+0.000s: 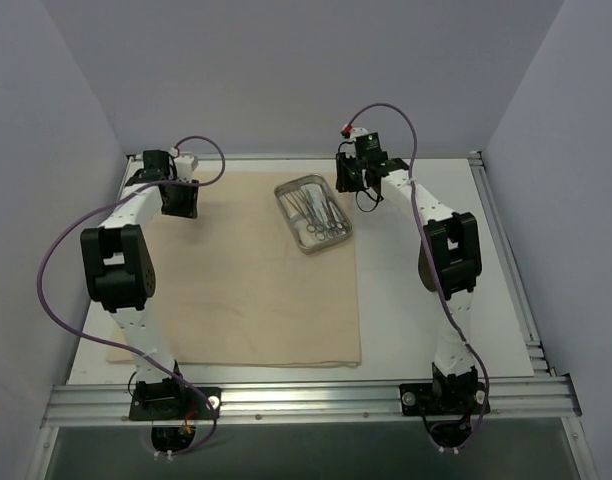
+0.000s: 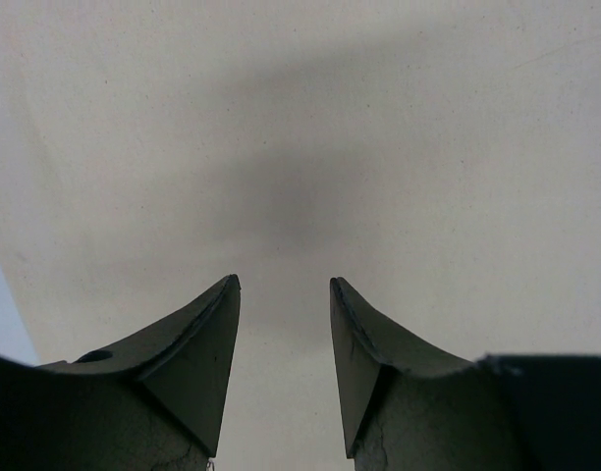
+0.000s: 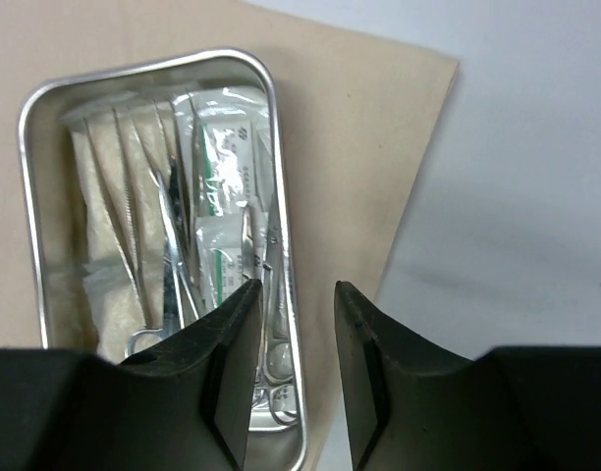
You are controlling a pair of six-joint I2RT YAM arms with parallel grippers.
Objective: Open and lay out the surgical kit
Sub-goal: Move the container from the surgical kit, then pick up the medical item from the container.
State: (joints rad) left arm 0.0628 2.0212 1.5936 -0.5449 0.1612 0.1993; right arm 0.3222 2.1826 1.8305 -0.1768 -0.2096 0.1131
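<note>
The beige cloth wrap [image 1: 246, 290] lies spread flat on the table. On its far right part stands the small steel tray [image 1: 324, 248], holding thin metal instruments [image 1: 316, 210]. In the right wrist view the tray [image 3: 143, 69] holds clear packets [image 3: 222, 177], long tweezers [image 3: 124, 196], ring-handled scissors [image 3: 276, 358] and white gauze [image 3: 104, 255]. My right gripper [image 1: 361, 192] [image 3: 298, 287] is open at the tray's right side, with the rim showing in the gap between its fingers. My left gripper [image 1: 179, 210] [image 2: 284, 285] hangs open over the cloth's far left corner [image 2: 300, 147], holding nothing.
White table surface [image 3: 536, 196] shows to the right of the cloth and tray. Grey walls close in the table at the back and both sides. A metal rail [image 1: 306, 400] runs along the near edge between the arm bases.
</note>
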